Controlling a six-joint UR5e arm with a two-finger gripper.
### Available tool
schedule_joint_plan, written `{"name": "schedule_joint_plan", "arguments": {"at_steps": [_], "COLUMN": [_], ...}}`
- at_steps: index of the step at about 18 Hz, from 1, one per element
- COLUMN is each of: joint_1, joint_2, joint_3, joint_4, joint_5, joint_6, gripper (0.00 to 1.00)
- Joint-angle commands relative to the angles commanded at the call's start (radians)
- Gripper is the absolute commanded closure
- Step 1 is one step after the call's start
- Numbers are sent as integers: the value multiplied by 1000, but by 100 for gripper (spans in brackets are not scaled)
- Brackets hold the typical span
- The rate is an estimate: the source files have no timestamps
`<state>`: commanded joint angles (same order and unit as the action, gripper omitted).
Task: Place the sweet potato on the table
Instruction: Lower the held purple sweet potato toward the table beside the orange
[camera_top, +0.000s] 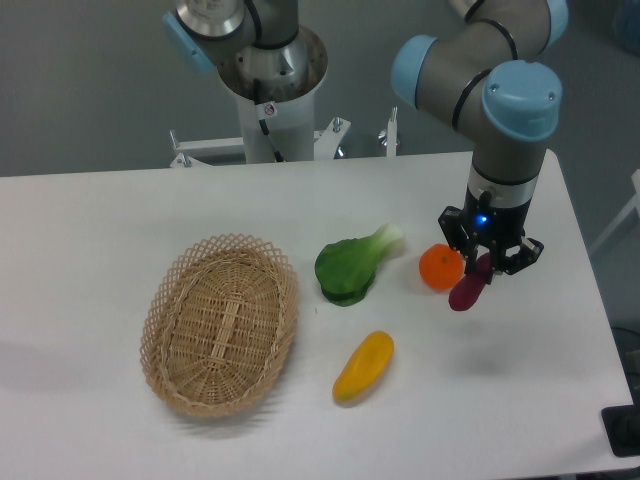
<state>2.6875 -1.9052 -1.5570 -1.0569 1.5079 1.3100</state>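
Nearest the camera, a yellow fruit (363, 367) is lying on the white bench (90, 220), with a wicker basket (220, 323) sitting to its left. Farther back, a green leafy vegetable (352, 264) is resting mid-bench and an orange (440, 267) is sitting right beside the tool (489, 262). The tool is pinching the sweet potato (468, 287), which is hanging tilted from its fingers near the bench's right side.
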Motion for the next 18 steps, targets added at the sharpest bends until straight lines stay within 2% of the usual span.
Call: {"name": "schedule_joint_plan", "arguments": {"at_steps": [6, 12, 16, 18], "joint_1": [-2, -29, -66, -69], "joint_2": [-9, -61, -132, -161], "joint_3": [-3, -9, -9, -11], "joint_4": [12, 106, 268, 310], "joint_5": [0, 0, 0, 0], "joint_6": [-3, -81, -175, -176], "gripper": [71, 70, 70, 70]}}
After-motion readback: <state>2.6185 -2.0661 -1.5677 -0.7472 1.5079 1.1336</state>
